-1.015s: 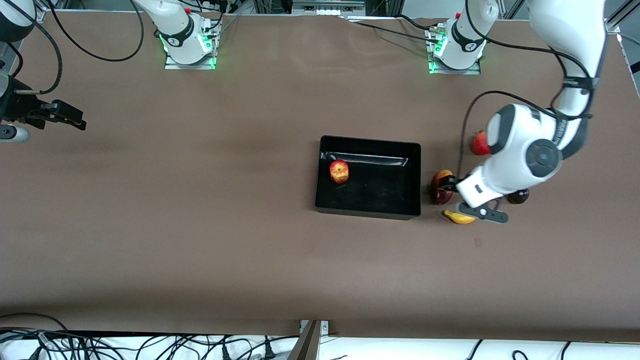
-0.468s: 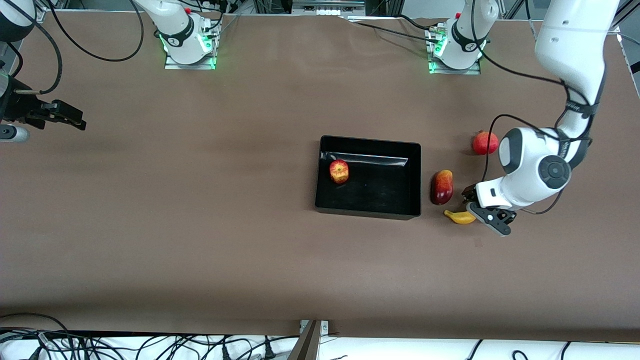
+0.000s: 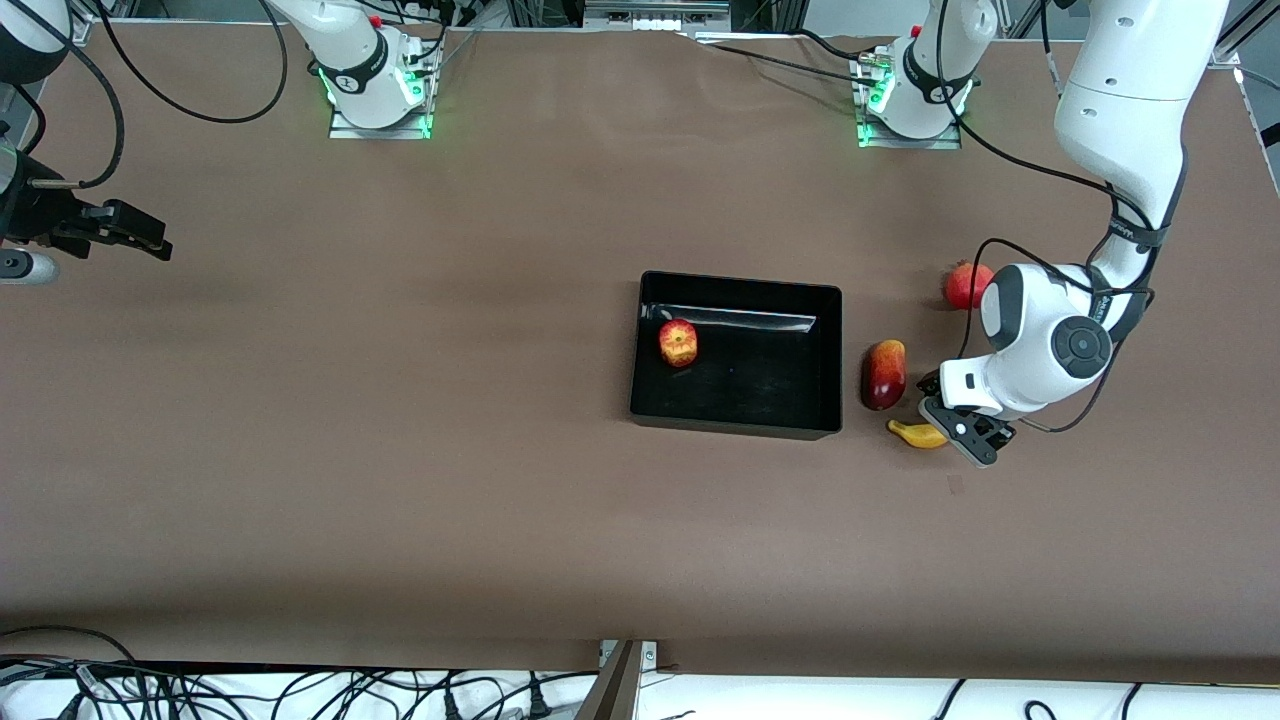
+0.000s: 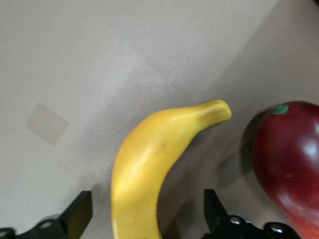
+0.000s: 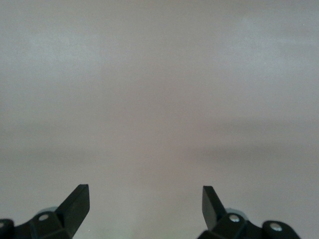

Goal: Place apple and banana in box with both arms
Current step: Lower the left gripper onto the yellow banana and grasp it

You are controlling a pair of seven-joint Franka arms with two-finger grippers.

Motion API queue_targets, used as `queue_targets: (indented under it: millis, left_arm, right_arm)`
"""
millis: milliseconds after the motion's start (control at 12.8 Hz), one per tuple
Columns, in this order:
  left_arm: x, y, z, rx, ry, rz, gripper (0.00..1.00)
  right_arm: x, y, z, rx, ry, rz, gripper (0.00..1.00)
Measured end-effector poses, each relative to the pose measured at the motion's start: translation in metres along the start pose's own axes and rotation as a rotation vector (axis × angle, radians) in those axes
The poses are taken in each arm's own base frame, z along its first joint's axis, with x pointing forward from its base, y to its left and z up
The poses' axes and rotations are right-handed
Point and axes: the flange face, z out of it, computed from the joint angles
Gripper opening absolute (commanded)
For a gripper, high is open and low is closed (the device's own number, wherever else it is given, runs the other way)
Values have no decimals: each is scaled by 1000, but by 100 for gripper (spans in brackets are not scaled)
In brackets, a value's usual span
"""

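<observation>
The yellow banana (image 3: 915, 434) lies on the brown table beside the black box (image 3: 740, 285), toward the left arm's end. My left gripper (image 3: 948, 418) is down at the banana's thick end. In the left wrist view the banana (image 4: 149, 159) runs between the two black fingers (image 4: 79, 211), and the left gripper (image 4: 147, 204) is open with a gap on each side. The red and yellow apple (image 3: 678, 343) sits inside the box. My right gripper (image 3: 140, 238) waits open at the right arm's end of the table, and the right wrist view shows nothing between the fingers of the right gripper (image 5: 144, 199).
An oblong dark-red and orange fruit (image 3: 884, 374) lies between the box and the banana, close to the left gripper. A round red fruit (image 3: 962, 285) sits farther from the front camera, partly covered by the left arm's wrist.
The left arm's hand has swung off the oblong fruit and come down around the banana's end. The right arm has not moved.
</observation>
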Motion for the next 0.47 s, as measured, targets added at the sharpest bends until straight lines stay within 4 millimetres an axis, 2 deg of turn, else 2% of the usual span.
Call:
queue_targets:
  millis: [78,312,468]
  left_arm:
    - [-2,2,3,-5,-5,1,0]
    - [-3,2,1,-2,-4,-1,0]
    - [3,1,-12,3,3,4,0]
  right_arm:
    - [0,0,0,0,0,0,100]
    - [0,0,0,0,0,0,100]
    - [0,0,0,0,0,0,100]
